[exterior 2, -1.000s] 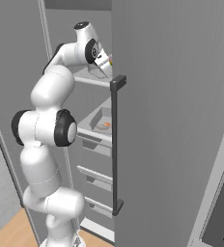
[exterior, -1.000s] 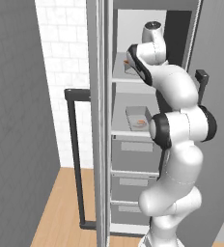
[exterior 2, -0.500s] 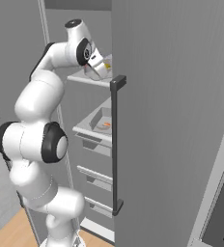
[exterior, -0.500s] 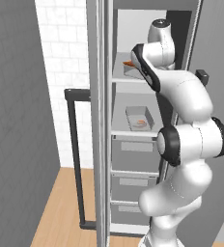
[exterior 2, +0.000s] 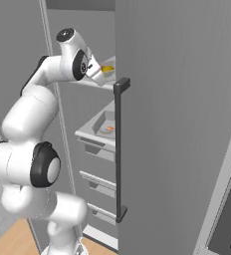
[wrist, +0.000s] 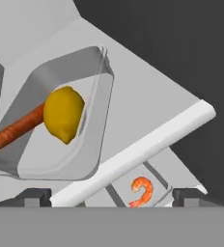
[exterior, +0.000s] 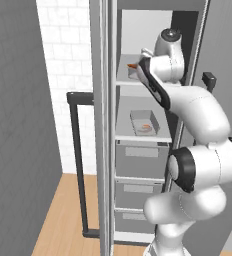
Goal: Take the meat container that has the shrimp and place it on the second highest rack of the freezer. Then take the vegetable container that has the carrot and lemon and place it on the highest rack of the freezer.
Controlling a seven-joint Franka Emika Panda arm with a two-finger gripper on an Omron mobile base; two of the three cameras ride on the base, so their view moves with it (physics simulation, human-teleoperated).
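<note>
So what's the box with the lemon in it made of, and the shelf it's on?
The vegetable container looks like clear glossy plastic: you can see the lemon and carrot through its walls. The highest rack looks like smooth, matte pale-grey plastic or painted metal; hard to tell.

— What colours were in the vegetable container (wrist: 70,140)?
— Clear walls, a yellow lemon (wrist: 63,114), an orange carrot (wrist: 15,131).
— And the meat container (exterior: 144,122)?
— Clear too, with an orange shrimp (wrist: 142,189).
— The freezer (exterior 2: 177,124)?
— Grey, pale-grey racks, a black handle (exterior 2: 120,149). White tiled wall (exterior: 70,55), tan wooden floor (exterior: 60,220).
</note>
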